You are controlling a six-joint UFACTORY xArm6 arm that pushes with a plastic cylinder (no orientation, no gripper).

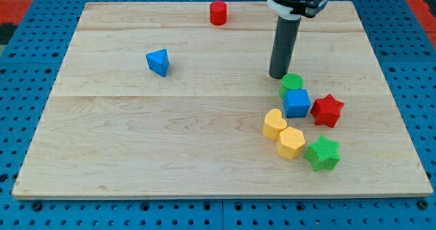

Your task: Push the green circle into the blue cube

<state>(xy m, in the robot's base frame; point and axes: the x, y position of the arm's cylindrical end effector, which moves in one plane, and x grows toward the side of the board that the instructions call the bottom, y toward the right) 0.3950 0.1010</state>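
A blue triangle is lying at the view's left, with a red cylinder near the top. The rod, having no jaws, is resting its tip just left of the green circle, which is touching the blue cube. A red star is sitting rightmost.

On your pale wood-grain worktop: a green circle, a blue cube, a red star, a yellow heart, a yellow hexagon and a green star. You also see a blue triangle and a red cylinder. Your tool's rod is dark grey down to my tip. The surround is a blue board dotted with dark holes.
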